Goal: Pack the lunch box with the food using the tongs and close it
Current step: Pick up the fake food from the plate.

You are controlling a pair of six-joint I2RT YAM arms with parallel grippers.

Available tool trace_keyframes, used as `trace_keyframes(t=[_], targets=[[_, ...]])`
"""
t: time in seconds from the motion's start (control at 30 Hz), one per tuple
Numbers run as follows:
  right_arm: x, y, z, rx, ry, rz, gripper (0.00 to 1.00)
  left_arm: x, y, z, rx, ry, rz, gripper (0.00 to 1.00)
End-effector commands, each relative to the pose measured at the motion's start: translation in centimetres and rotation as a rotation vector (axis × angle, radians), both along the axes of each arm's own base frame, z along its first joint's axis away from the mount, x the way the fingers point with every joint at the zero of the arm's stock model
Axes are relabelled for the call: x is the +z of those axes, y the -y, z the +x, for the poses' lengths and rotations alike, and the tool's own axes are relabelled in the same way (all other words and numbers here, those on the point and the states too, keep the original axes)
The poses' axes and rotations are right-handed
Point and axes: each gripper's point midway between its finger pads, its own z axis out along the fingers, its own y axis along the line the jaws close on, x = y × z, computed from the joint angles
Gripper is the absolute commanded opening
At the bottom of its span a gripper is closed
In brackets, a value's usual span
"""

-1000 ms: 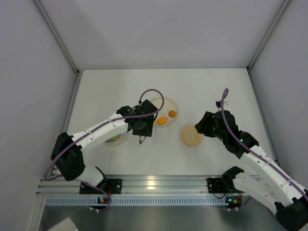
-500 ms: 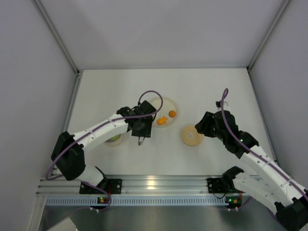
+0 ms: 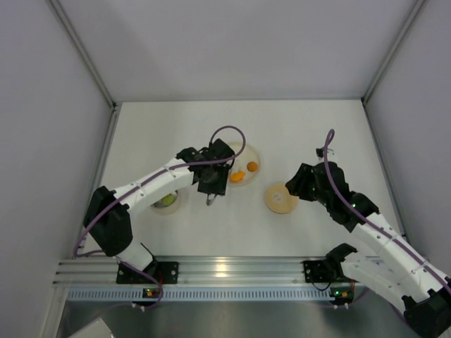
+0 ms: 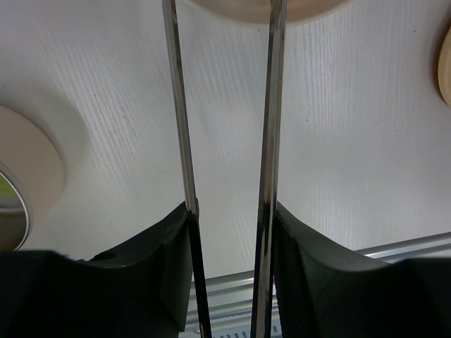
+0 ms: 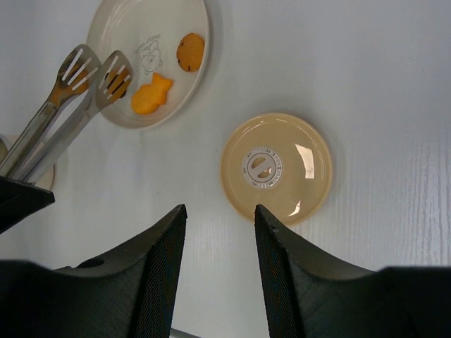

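LEFT ARM AT THE PLATE: Your left gripper [image 4: 231,208] has its jaws clamped on the long silvery-grey metal tongs [image 5: 67,105], one narrow arm pressed against each pad. It sits at the near-left edge of the wide cream plate [image 3: 248,155] on the white table [image 3: 324,134]. The tongs' slotted heads hang over the plate's left rim, a little apart; you cannot tell whether they touch it.

Two pieces of food lie in the open on the plate, not touching, and a third is at the tong heads. An orange fish-shaped piece [image 5: 151,95] is toward the plate's near-left part, and a round orange-brown piece [image 5: 190,51] is farther back and to the right. The third, an orange-brown piece, is partly hidden by the tong heads.

The small round steel lunch box [image 3: 167,202] stands open to the left of the plate and nearer the arm bases, with something green inside. Its flat round tan lid [image 5: 276,167] lies on the table to the right of the plate, clear of the rim.

Your right gripper [image 5: 220,211] hovers right of the plate, at the lid's outer side, jaws apart and holding nothing.
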Motion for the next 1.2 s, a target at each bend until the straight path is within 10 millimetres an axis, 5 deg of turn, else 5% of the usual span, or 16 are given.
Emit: trace_keyframes(t=[0.0,1.17], targets=[[1.2,-0.2,-0.2,0.013,0.035,0.002,0.44,1.6,0.3,0.7,-0.012,0.013,-0.011,0.48],[1.4,-0.1,-0.4,0.015,0.043,0.009,0.44,0.4,-1.0,0.8,0.011,-0.098,-0.044,0.48]])
